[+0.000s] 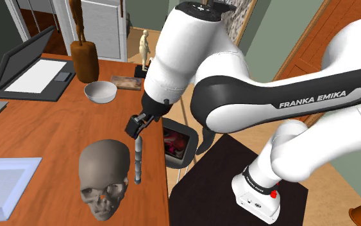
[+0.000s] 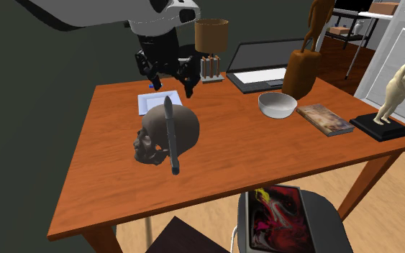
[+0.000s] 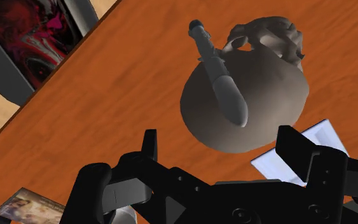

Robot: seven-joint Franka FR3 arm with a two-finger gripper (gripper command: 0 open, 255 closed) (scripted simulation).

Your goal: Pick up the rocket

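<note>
Spread wide, my gripper clasps nothing: the two black fingers stand well apart with bare space between them. Straight ahead of them is the rocket, a slim grey thing with its pointed nose toward my hand and its blunt tail down on the table. It is not between my fingers and I am not touching it.

From the shoulder view my gripper hangs just above the rocket, which stands nearly upright on the brown table, close to its edge on that view's right. Just beside the rocket, on the shoulder view's left, lies a grey skull; whether the two touch I cannot tell. In the second exterior view the rocket stands in front of the skull, below my gripper.

Farther along the table are a white bowl, a book, a laptop and a pale figurine
</note>
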